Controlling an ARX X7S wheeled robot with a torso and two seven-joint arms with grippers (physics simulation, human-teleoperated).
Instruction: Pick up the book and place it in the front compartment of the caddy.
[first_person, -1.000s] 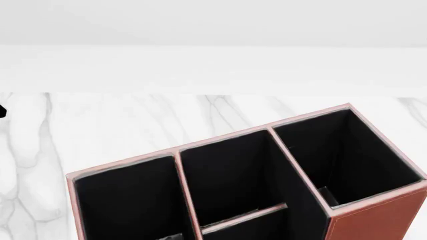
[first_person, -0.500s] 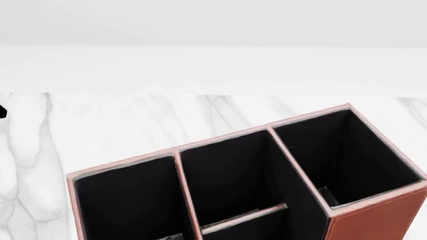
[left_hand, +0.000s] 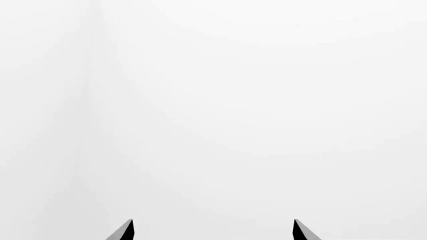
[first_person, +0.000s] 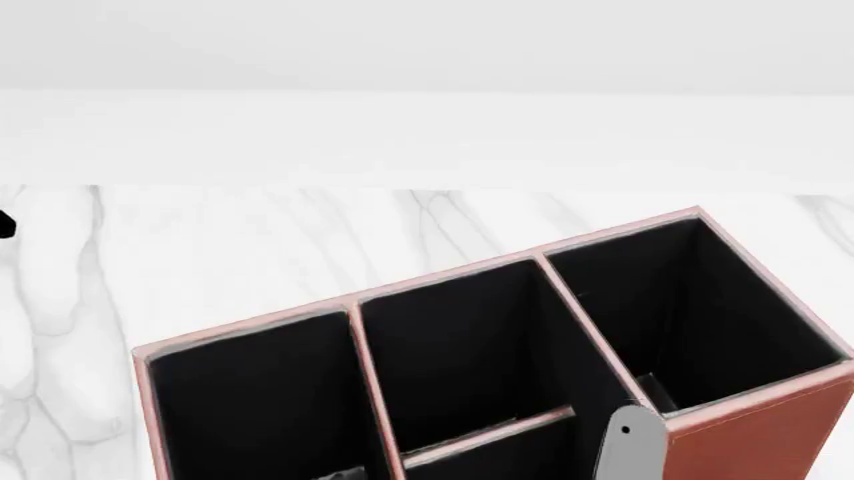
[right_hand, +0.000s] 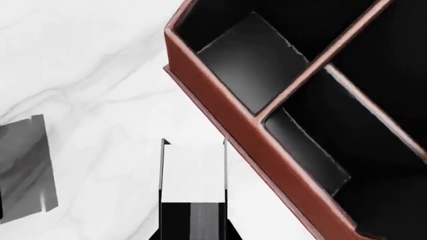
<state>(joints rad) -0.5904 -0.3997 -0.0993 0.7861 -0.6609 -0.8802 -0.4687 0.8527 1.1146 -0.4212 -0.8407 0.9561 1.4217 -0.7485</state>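
Reddish-brown caddy (first_person: 747, 440) sits on the white marble table (first_person: 200, 260), black-lined cells open to the head cam. Front compartment (first_person: 454, 350) shows as the larger middle cell behind the low pink-edged crossbar (first_person: 487, 437); nothing in it. Right gripper (right_hand: 192, 145) is clamped on the book (right_hand: 192, 172): black covers pinned between the two fingers, white page edge facing the wrist cam, book pointing straight out from the gripper. It hangs over bare marble just beside the caddy's outer wall (right_hand: 267, 150), not over any cell. In the head view a grey rounded part of the right arm (first_person: 627, 450) pokes up at the bottom edge, in front of the caddy's near wall by the right-hand cell. Left gripper (left_hand: 213, 231): only two dark fingertips (left_hand: 125, 231) visible, set well apart, nothing between them, facing blank white background. Grey flat object (right_hand: 23, 170) lies on the marble at the edge of the right wrist view, can't tell what it is
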